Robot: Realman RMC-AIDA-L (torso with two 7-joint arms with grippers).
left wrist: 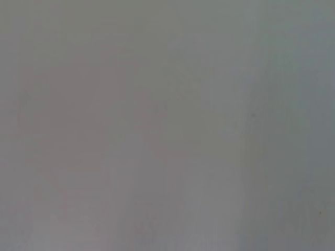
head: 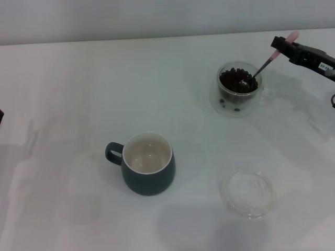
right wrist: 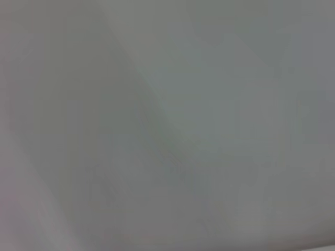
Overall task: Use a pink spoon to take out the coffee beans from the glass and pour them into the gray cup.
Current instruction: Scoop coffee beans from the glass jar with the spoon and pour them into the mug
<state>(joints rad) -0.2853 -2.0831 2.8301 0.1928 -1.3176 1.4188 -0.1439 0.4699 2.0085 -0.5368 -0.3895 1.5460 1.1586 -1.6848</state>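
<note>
In the head view the glass (head: 238, 89) stands at the far right, filled with dark coffee beans (head: 235, 79). The pink spoon (head: 267, 61) slants down into it, its metal bowl resting among the beans. My right gripper (head: 281, 45) reaches in from the right edge and is shut on the spoon's pink handle. The gray cup (head: 147, 163) stands near the middle front, handle to the left, its cream inside bare. Only a dark sliver of my left arm shows at the left edge (head: 1, 116). Both wrist views show only plain blank surface.
A shallow clear round dish (head: 249, 192) lies at the front right, between the gray cup and the table's right side. The white table (head: 78, 94) ends at a wall at the back.
</note>
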